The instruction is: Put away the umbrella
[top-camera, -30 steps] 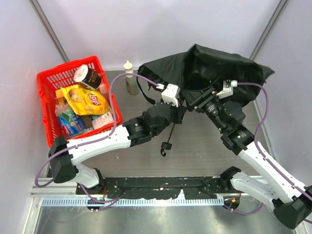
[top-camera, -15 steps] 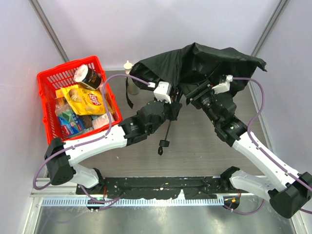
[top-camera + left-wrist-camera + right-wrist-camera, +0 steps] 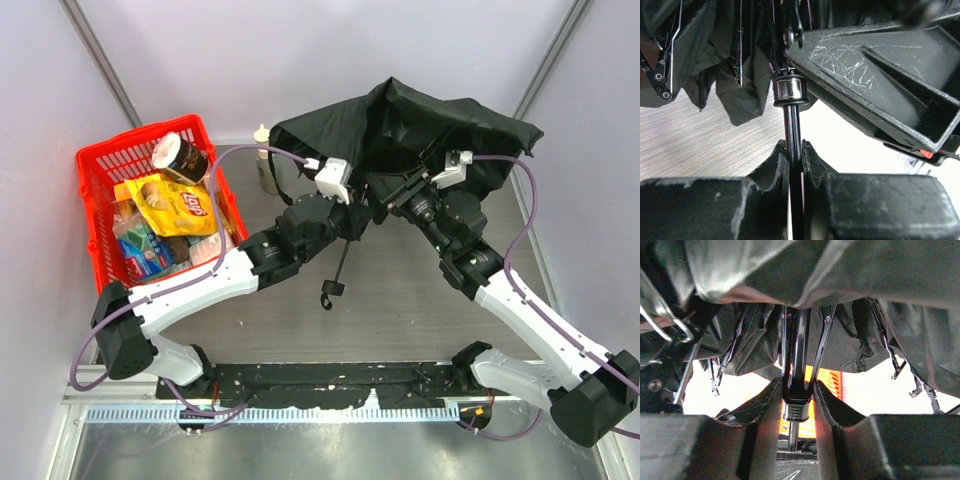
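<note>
**Operator:** Starting from your edge of the table (image 3: 400, 320), where was the umbrella (image 3: 420, 130)?

**Robot:** Between my two arms, over the middle of the table. Nearest me was its small black handle (image 3: 333, 289), with the wrist loop (image 3: 324, 302) curling just below it. From there the thin shaft (image 3: 344, 260) slanted away from me, up into the fabric. I couldn't tell whether the handle touched the tabletop.

**Operator:** And your left gripper (image 3: 795, 150)?

**Robot:** It was clamped tight on the shaft, both pads pinching the thin rod with no gap showing. Just beyond my fingertips sat the runner (image 3: 790, 90), a metal-banded collar around the shaft.

**Operator:** What about the right gripper (image 3: 797, 392)?

**Robot:** It came in from the other side, a little further along and under the fabric. Its jaws were only partly closed, with one finger on each side of the runner. They were still closing, so I wouldn't call that a hold on the umbrella yet.

**Operator:** What lay beyond that?

**Robot:** The dark canopy (image 3: 330, 135) was half collapsed. Slack fabric hung bunched above my right gripper, and the ribs (image 3: 826, 335) were folded down around the shaft. It spread over the far right part of the table. A pale bottle (image 3: 266, 160) stood near the back wall, just beside the canopy's left edge. Further left was a red basket (image 3: 140, 135) full of packets, with a yellow crisp bag (image 3: 175, 205) on top.
</note>
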Motion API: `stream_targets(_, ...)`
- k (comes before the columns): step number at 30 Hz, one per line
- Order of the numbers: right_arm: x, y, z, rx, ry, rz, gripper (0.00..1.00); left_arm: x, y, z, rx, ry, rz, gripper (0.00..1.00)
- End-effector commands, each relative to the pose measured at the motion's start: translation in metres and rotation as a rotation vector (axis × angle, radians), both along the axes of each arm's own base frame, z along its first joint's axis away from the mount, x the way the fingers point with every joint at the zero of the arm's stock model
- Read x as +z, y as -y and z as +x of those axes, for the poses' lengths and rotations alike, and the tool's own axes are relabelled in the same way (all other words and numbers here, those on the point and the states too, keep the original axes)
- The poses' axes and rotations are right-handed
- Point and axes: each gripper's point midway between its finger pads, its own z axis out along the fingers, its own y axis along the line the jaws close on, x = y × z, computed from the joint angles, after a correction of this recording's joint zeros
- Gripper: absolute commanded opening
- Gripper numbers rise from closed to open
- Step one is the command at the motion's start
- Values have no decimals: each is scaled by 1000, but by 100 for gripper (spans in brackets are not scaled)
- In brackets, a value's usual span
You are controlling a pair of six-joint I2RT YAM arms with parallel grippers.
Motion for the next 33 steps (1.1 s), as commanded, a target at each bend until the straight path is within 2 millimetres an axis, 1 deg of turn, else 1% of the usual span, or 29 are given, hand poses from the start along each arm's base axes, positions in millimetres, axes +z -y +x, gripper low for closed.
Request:
stream_targets(1, 14, -11, -2, 56, 42, 71, 31, 45, 36, -55, -322, 123, -34, 0)
stream_targets(2, 15, -13, -2, 64, 46, 63, 31, 45, 35, -56, -324, 128, -28, 0)
stream_targets(3, 15, -16, -1, 74, 45, 62, 26, 45, 36, -61, -359, 140, -23, 0)
stream_targets(4, 17, -20, -2, 99, 63, 64, 17, 48, 36, -64, -380, 151, -20, 0)
stream_targets(5, 19, -20, -3, 102, 74, 66, 1, 48, 37, -66, -395, 151, -8, 0)
stream_targets(6, 19, -19, -5, 101, 82, 73, 1, 49, 35, -66, -394, 143, 4, 0)
stream_targets(7, 26, -17, -8, 98, 113, 90, 1, 47, 32, -66, -382, 126, 22, 5)
stream_targets(8, 29, -11, -11, 79, 128, 104, 1, 43, 28, -63, -358, 106, 37, 17)
stream_targets(9, 36, -6, -13, 65, 158, 127, 1, 38, 24, -64, -343, 85, 42, 34)
stream_targets(10, 41, 4, -16, 23, 181, 146, 1, 35, 15, -56, -272, 56, 35, 53)
stream_targets(11, 47, 13, -16, -18, 205, 161, 1, 29, 7, -55, -239, 26, 22, 59)
stream_targets(12, 50, 19, -21, -31, 223, 169, 1, 23, 2, -55, -227, -1, 7, 61)
stream_targets(13, 59, 27, -26, -54, 255, 183, 1, 16, -3, -57, -235, -33, -13, 63)
stream_targets(14, 57, 29, -27, -62, 259, 185, 1, 8, -8, -61, -241, -70, -28, 64)
stream_targets(15, 62, 34, -30, -75, 281, 196, 1, 0, -13, -63, -241, -105, -44, 65)
stream_targets(16, 61, 37, -31, -85, 283, 198, 1, -4, -14, -71, -277, -139, -70, 65)
stream_targets(17, 63, 42, -32, -106, 293, 207, 1, -11, -14, -78, -303, -172, -87, 65)
stream_targets(19, 56, 47, -31, -130, 294, 213, 1, -13, -11, -88, -348, -199, -134, 66)
stream_targets(20, 59, 49, -32, -135, 308, 223, 1, -16, -10, -89, -353, -204, -136, 65)
stream_targets(22, 55, 49, -30, -139, 301, 220, 1, -24, -13, -80, -304, -220, -111, 66)
stream_targets(24, 48, 51, -30, -147, 291, 226, 1, -27, -13, -73, -287, -239, -103, 66)
stream_targets(25, 43, 51, -30, -144, 285, 228, 1, -28, -10, -71, -292, -245, -108, 66)
stream_targets(27, 41, 55, -32, -158, 296, 237, 1, -32, -2, -69, -303, -266, -99, 65)
stream_targets(28, 43, 58, -33, -171, 309, 243, 1, -35, 1, -69, -312, -279, -86, 58)
stream_targets(29, 43, 61, -33, -183, 311, 245, 1, -42, 4, -69, -316, -304, -62, 52)
stream_targets(30, 44, 65, -34, -204, 316, 241, 1, -47, 5, -69, -321, -319, -51, 44)
stream_targets(32, 44, 71, -33, -234, 317, 222, 1, -52, 7, -71, -330, -326, -44, 23)
stream_targets(33, 47, 72, -33, -237, 322, 212, 1, -54, 6, -70, -329, -321, -38, 12)
